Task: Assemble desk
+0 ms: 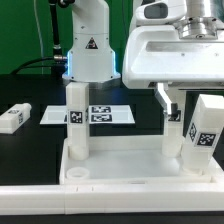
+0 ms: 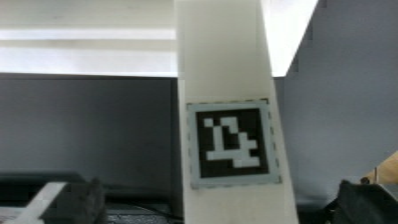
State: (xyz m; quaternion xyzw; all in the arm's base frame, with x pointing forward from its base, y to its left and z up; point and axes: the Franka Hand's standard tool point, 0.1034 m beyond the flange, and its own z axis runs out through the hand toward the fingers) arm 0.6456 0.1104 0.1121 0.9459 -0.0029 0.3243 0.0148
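Progress is good: three legs stand in the desk top, and the fourth leg lies beside it. The gripper is wide open around one standing leg, holding nothing.

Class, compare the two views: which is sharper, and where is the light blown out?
Exterior view: sharper, though the white desk top washes out. Wrist view: soft all over, the leg and its tag blurred, a bright band behind overexposed.
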